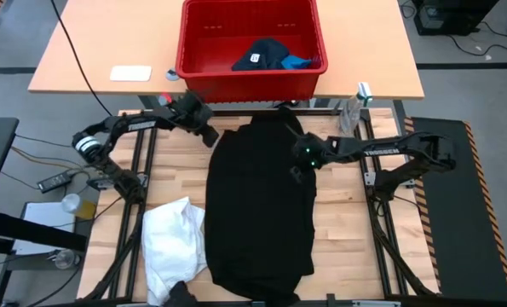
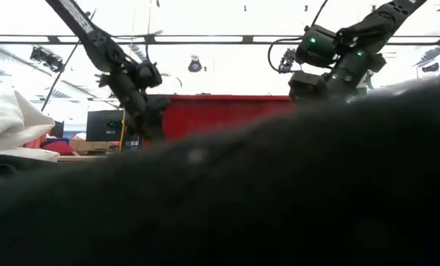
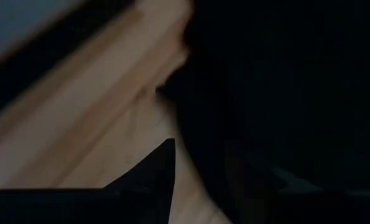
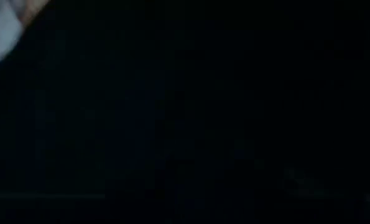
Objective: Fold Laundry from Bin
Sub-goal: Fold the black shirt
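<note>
On the wooden table (image 1: 338, 230), seen from above, lie two garments: one large black garment (image 1: 257, 213) spread flat down the middle, and one crumpled white garment (image 1: 172, 243) just beside its near left edge. Beyond the table's far edge stands one red bin (image 1: 249, 78) on a tan desk (image 1: 91, 64), and inside it rest two more pieces of laundry, a dark navy garment (image 1: 266, 53) with a white tag and a small bright blue garment (image 1: 298, 61) touching it.

Two dark arms are at work. Reaching in from the left, the left gripper (image 1: 209, 132) sits at the black garment's far left corner; its wrist view shows one dark finger (image 3: 153, 171) over bare wood next to the cloth edge, but whether anything is pinched cannot be told. Coming from the right, the right gripper (image 1: 297, 170) hangs over the black garment's right side; its wrist view is filled with black cloth, and its fingers cannot be made out.
</note>
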You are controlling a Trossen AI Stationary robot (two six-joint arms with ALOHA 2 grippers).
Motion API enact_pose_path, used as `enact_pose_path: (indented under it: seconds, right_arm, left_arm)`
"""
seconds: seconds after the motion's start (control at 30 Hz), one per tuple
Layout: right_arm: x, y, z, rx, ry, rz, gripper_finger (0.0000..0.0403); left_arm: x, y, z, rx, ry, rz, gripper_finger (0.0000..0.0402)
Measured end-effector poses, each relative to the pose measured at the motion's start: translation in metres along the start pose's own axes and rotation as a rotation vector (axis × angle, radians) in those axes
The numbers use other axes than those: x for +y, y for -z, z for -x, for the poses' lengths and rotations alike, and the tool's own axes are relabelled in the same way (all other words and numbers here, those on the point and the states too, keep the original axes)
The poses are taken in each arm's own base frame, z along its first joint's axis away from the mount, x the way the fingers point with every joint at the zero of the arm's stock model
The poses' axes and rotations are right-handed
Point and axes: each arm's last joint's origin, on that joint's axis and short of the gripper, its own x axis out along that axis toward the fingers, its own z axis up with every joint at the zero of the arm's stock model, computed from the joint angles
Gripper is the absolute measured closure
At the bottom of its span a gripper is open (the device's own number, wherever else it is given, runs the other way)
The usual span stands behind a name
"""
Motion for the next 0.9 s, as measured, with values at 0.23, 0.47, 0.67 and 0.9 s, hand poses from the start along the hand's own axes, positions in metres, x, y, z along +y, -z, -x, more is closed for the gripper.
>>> enact_pose_path:
  seconds: [0.23,0.47,0.67,0.9]
  right_arm:
    - [-0.001,0.011,-0.013,0.015,0.081,-0.014,0.0235]
    - [-0.004,0.011,-0.027,0.034,0.091,-0.027,0.0233]
    - [-0.006,0.013,-0.036,0.053,0.093,-0.052,0.0234]
    - [-0.006,0.010,-0.036,0.023,0.095,-0.052,0.0234]
  left_arm:
    - [0.010,0.005,-0.042,0.077,-0.003,0.095,0.0257]
    - [0.015,-0.016,-0.051,0.025,-0.101,0.135,0.0199]
    - [0.012,-0.021,-0.052,0.005,-0.141,0.118,0.0148]
    - [-0.001,-0.013,-0.071,0.061,-0.126,0.071,0.0188]
